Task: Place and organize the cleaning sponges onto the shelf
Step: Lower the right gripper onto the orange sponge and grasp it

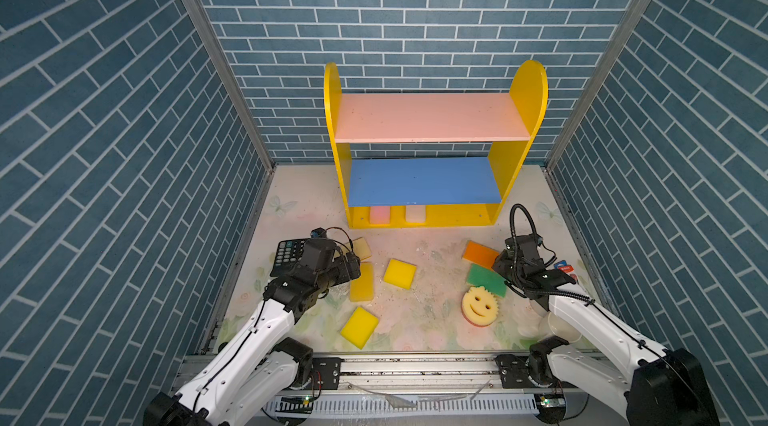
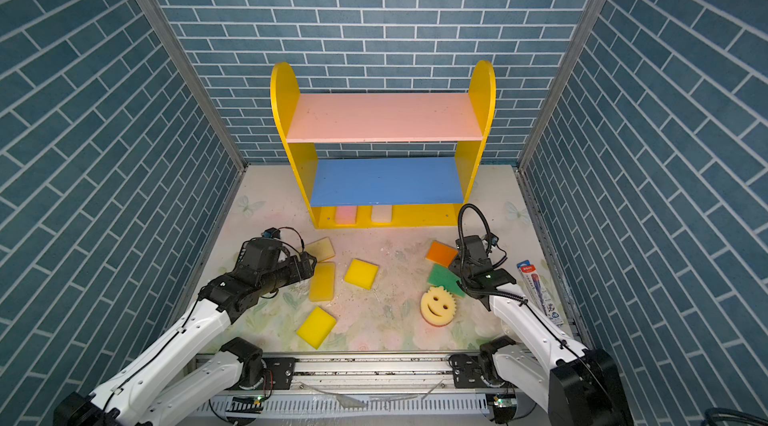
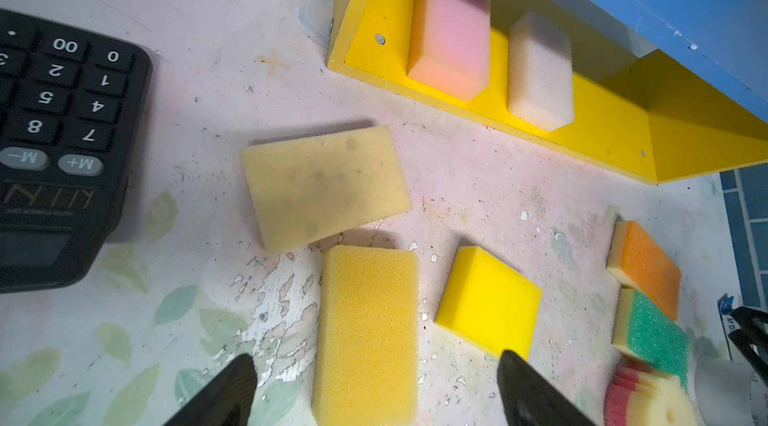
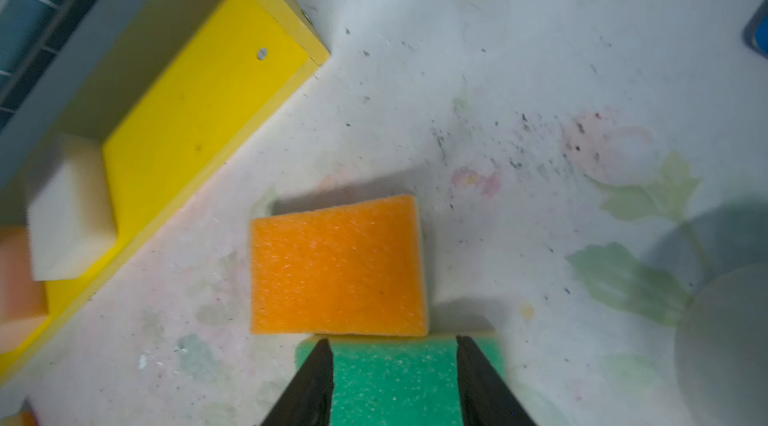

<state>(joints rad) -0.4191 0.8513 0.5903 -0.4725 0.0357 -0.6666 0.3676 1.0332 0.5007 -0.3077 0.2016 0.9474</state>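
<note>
Pink sponge (image 3: 451, 29) shows whole in left wrist view; elsewhere partly.

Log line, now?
left gripper: open over long yellow sponge | right gripper: open over green-topped sponge | yellow shelf base: pink sponge, whitish sponge

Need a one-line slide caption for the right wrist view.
Right gripper open above the green sponge, orange sponge beside it, shelf base nearby.

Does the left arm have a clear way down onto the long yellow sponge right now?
Probably yes: the left tool hangs open above the long yellow sponge, nothing lies on it, and the tan sponge sits just beyond one end.
</note>
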